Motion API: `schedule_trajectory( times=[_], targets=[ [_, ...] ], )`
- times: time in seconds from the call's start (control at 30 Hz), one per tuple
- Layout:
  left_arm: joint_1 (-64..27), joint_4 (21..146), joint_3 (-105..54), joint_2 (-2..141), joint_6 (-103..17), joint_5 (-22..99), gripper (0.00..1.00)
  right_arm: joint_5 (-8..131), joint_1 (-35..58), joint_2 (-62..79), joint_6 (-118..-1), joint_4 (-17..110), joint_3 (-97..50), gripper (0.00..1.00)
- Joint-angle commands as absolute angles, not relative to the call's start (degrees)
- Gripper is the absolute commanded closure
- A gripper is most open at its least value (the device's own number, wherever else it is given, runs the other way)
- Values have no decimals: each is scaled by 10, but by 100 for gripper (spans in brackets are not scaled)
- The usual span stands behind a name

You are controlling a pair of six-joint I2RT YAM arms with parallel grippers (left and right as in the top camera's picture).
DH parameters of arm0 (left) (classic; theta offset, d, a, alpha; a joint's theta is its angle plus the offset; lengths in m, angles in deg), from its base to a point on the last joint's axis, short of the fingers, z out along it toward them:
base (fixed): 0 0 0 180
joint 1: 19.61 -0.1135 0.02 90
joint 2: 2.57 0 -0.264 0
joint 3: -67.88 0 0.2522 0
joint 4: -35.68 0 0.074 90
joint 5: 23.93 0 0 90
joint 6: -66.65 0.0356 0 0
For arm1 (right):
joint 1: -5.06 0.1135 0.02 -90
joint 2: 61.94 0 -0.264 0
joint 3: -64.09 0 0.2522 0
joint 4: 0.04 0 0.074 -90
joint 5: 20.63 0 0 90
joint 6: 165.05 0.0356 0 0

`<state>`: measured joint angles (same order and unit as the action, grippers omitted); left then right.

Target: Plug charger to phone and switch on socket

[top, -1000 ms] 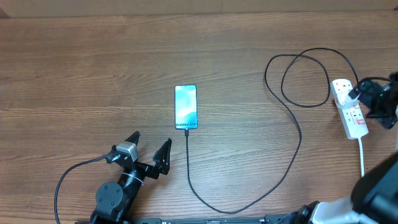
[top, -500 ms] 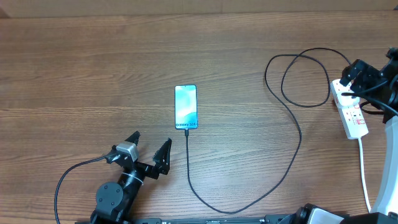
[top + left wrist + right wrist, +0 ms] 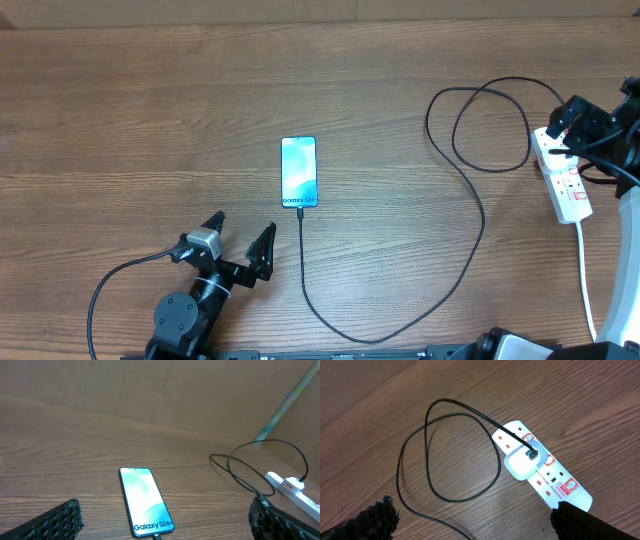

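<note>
The phone (image 3: 299, 172) lies flat mid-table with its screen lit, also shown in the left wrist view as the phone (image 3: 145, 500). The black charger (image 3: 470, 250) meets the phone's lower edge, runs in a wide curve and loops up to a white adapter (image 3: 520, 466) plugged into the socket (image 3: 563, 180). My left gripper (image 3: 240, 236) stands open, short of the phone, nothing between its fingers (image 3: 55, 520). My right gripper (image 3: 585, 122) hangs open above the socket (image 3: 555, 477). The red switches (image 3: 550, 459) show, and one finger (image 3: 590, 522) covers the strip's end.
The socket's white cord (image 3: 583, 270) runs toward the front right edge. A thin black cable (image 3: 110, 290) trails from the camera on the left gripper. A cardboard wall (image 3: 175, 390) stands behind the table. Bare wood lies on the left and far sides.
The right arm has lifted from over the socket's middle to its far end, then held still. Left arm, phone and charger have not moved.
</note>
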<state>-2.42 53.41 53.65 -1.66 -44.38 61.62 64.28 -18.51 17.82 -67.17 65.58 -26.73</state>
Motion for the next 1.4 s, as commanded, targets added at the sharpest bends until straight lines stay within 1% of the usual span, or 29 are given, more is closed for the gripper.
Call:
schedule_trajectory(
  times=[0.0, 1.03, 1.2, 1.37],
  targets=[
    [-28, 537, 538, -24, -446, 620, 0, 646, -183, 173, -672, 653, -268, 0],
    [-28, 537, 538, -24, -446, 620, 0, 646, -181, 155, -672, 653, -268, 0],
    [-28, 537, 538, -24, -446, 620, 0, 646, -157, 130, -672, 653, -268, 0],
    [-28, 537, 538, -24, -446, 620, 1, 646, -105, 103, -672, 653, -268, 0]
  ],
)
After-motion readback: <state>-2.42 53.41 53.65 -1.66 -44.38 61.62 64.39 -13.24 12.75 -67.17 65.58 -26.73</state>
